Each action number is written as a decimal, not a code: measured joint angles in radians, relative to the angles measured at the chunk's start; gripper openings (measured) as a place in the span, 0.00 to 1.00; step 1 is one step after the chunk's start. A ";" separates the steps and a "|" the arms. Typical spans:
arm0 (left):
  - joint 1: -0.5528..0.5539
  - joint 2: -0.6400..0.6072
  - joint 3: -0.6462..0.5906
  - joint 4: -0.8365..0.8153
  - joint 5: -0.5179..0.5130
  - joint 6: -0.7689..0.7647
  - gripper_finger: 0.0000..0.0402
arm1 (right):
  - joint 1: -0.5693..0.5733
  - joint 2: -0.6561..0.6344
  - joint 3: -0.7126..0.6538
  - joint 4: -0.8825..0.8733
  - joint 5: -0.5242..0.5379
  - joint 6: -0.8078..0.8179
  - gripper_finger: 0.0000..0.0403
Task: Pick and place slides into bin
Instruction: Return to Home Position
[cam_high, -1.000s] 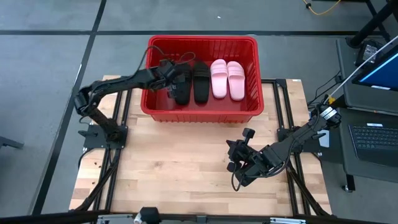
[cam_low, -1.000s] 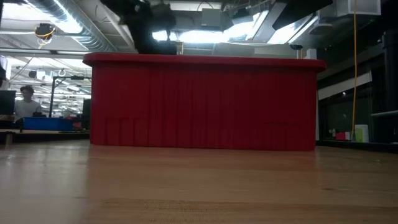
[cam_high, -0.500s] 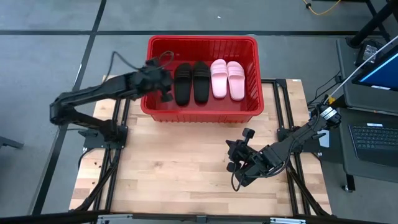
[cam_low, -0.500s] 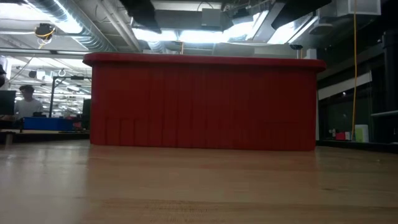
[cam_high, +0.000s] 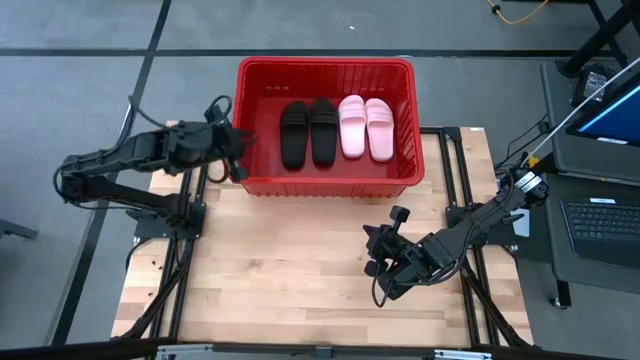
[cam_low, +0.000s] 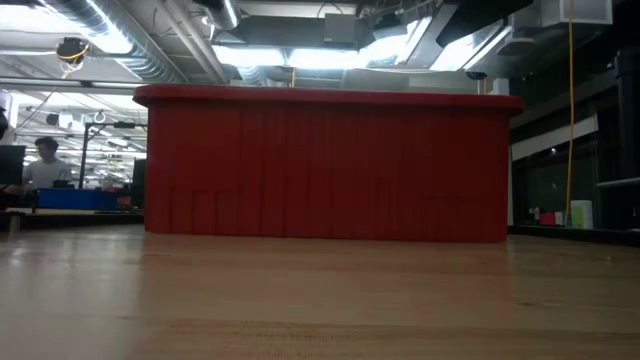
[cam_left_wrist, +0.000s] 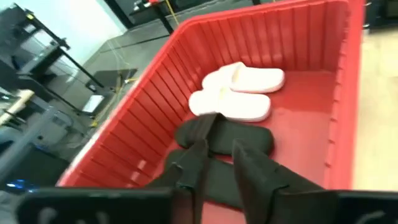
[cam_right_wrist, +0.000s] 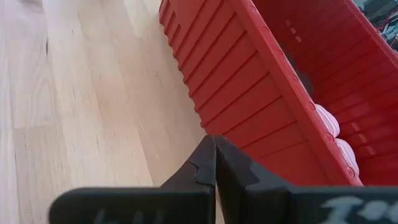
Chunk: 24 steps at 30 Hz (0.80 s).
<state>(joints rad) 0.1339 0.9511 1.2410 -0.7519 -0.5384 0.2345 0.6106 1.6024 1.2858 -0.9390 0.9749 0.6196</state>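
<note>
The red bin (cam_high: 325, 186) stands at the table's far middle; it fills the low view (cam_low: 325, 165). Two black slides (cam_high: 308, 133) and two pale pink slides (cam_high: 365, 128) lie soles down, side by side on its floor. My left gripper (cam_high: 240, 152) hovers at the bin's left wall, fingers a little apart and empty. In the left wrist view it points (cam_left_wrist: 219, 168) along the bin over the black slides (cam_left_wrist: 230, 137) toward the pink ones (cam_left_wrist: 239, 93). My right gripper (cam_high: 383, 268) waits shut and empty over the table in front of the bin (cam_right_wrist: 214, 163).
Bare wooden tabletop (cam_high: 280, 270) lies in front of the bin. A desk with a laptop (cam_high: 600, 225) stands past the table's right edge. In the low view a person (cam_low: 42, 165) sits far off in the room at the left.
My left gripper has drawn back from above the left black slide inside the bin, toward the table's left edge, to the bin's left wall. The slide stays lying in the bin beside the others.
</note>
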 joint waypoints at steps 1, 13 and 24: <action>-0.011 -0.018 -0.021 -0.001 0.000 -0.018 0.16 | 0.000 0.000 0.000 0.000 0.000 0.000 0.01; -0.136 -0.391 -0.603 0.618 0.128 0.089 0.00 | 0.000 0.000 0.000 0.004 0.000 -0.001 0.01; -0.066 -0.718 -0.970 0.927 0.142 0.141 0.00 | 0.000 0.000 0.000 0.019 0.001 0.000 0.01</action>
<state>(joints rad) 0.0678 0.2335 0.2711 0.1752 -0.3963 0.3755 0.6108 1.6024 1.2858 -0.9199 0.9756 0.6193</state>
